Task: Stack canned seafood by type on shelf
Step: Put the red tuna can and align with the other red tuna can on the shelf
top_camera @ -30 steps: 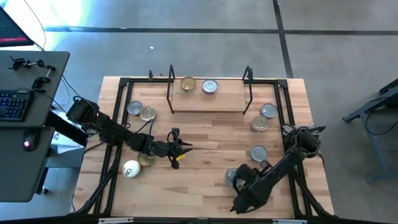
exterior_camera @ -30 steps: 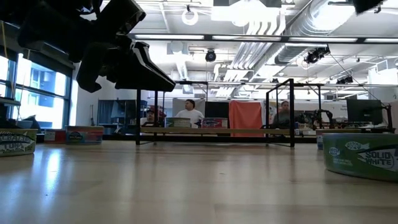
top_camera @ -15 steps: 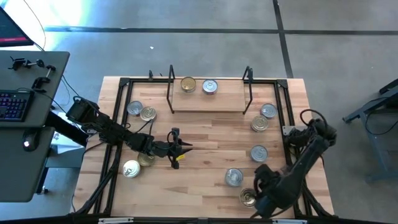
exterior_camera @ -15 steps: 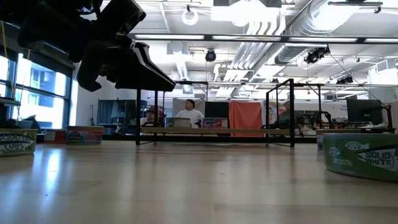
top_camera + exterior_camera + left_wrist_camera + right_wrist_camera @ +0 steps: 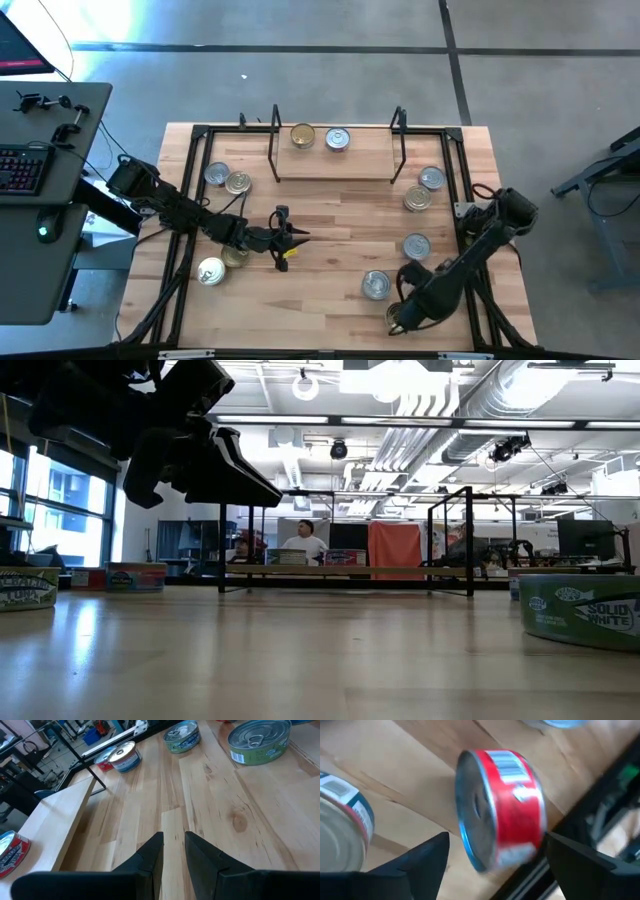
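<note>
- While the left gripper (image 5: pixel 290 238) waits mid-table, fingers (image 5: pixel 150 857) nearly together with just a slit between and nothing held, the work is on the right.
- Left side: two cans (image 5: pixel 228 180) near the frame, two more (image 5: pixel 218 265) under the left arm, untouched.
- Shelf (image 5: pixel 335 165) at the far edge, with only a gold-lid can (image 5: pixel 302 135) and a silver-lid can (image 5: pixel 338 139) side by side on it; most of the sorting is left, I judge.
- Right side: cans (image 5: pixel 425 190) near the shelf's end, one (image 5: pixel 416 246) mid-right, one (image 5: pixel 376 285) near the front.
- Right gripper (image 5: pixel 398 318) at the front edge over a red can (image 5: pixel 502 807); fingers (image 5: pixel 417 862) spread wide, one on each side, not touching it.
- Step in hand, as I read it: reaching for the red can. The can looks tipped on edge in the right wrist view; cannot tell if it rests steady.
- Next calls for closing squarely on the rim, lifting, then carrying to the shelf onto a matching type.
- Writing: "SOLID WHITE" on a green-label can (image 5: pixel 580 610) in the low view; red can shows a barcode, brand unreadable.
</note>
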Robot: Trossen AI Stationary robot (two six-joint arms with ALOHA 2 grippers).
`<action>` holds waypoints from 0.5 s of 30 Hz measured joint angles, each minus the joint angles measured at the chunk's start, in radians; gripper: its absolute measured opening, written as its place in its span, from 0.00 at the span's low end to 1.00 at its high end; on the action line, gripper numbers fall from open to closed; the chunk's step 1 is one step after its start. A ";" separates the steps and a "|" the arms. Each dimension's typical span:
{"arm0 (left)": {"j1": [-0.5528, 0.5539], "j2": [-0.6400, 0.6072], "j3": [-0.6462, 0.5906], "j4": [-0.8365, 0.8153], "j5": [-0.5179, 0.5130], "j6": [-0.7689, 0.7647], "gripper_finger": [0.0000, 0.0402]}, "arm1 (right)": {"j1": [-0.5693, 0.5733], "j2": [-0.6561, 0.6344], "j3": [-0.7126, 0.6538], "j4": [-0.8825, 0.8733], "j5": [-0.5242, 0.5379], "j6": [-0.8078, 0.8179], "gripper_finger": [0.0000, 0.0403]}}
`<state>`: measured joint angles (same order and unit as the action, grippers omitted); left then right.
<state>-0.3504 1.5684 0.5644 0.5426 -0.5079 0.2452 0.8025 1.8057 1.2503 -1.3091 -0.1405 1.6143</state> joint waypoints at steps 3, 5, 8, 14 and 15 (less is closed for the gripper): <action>0.001 0.000 0.000 0.000 0.000 -0.001 0.18 | -0.020 0.000 -0.051 0.077 -0.008 -0.053 0.75; 0.002 0.000 0.000 0.000 0.000 -0.001 0.18 | -0.029 0.000 -0.072 0.121 -0.008 -0.085 0.70; 0.002 0.000 0.000 0.000 0.000 0.000 0.18 | -0.030 0.000 -0.083 0.162 0.045 -0.109 0.60; 0.002 0.000 0.000 0.001 0.000 0.002 0.18 | 0.000 -0.006 -0.089 0.142 0.108 -0.062 0.35; 0.002 0.000 0.000 0.001 0.000 0.009 0.18 | -0.002 -0.012 -0.089 0.129 0.113 -0.037 0.30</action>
<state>-0.3485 1.5684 0.5644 0.5439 -0.5076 0.2538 0.8002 1.7936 1.1614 -1.1799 -0.0277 1.5776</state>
